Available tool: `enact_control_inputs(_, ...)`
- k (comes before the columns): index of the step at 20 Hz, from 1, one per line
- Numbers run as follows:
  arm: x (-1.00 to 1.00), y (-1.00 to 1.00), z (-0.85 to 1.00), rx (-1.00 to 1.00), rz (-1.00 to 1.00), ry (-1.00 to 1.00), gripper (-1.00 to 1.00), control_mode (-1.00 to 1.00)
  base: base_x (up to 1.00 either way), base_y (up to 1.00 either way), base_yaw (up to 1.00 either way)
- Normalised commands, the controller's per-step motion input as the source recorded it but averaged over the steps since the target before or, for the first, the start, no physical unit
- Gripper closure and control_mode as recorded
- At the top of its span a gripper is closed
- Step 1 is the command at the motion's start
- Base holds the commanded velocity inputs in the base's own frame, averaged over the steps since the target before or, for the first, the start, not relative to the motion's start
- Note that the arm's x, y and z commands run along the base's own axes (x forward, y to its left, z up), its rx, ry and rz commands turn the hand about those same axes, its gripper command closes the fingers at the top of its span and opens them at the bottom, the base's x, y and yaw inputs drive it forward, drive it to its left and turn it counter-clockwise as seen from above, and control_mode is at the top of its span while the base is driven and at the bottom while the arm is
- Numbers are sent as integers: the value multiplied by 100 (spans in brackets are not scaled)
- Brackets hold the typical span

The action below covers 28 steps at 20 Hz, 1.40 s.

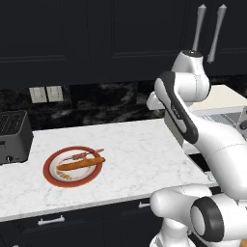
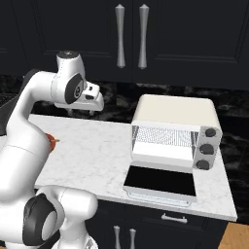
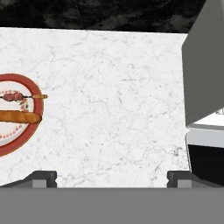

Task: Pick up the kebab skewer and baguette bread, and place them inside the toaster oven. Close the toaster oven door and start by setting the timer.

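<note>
White marble counter [image 1: 135, 149] holds a plate [image 1: 52, 173] with baguette [image 1: 79, 164] and skewer [image 1: 87, 155]; gripper [image 3: 111, 177] hovers above, jaws wide open and empty.

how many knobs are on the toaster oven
3, stacked in a column down the right side of the toaster oven front: top knob, middle knob, bottom knob. None seem hidden.

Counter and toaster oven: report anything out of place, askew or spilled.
Nothing stands out. The kebab skewer and baguette bread lie side by side on the plate; the toaster oven stands square, its door folded down flat. No spills.
</note>
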Motion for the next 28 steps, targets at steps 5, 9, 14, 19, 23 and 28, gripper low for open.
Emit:
enact_control_inputs(5,0,0,0,0,0,0,-100,-100,0,0,0)
enact_control_inputs(9,0,0,0,0,0,0,-100,-100,0,0,0)
enact_control_inputs(14,-10,-2,0,0,0,-1,-100,-100,0,0,0)
enact_control_inputs(19,-48,-25,-20,-2,1,0,-100,-100,0,0,0)
enact_control_inputs(23,-66,-71,-2,2,0,-3,-100,-100,0,0,0)
enact_control_inputs(28,-43,-81,0,8,0,-3,-100,-100,0,0,0)
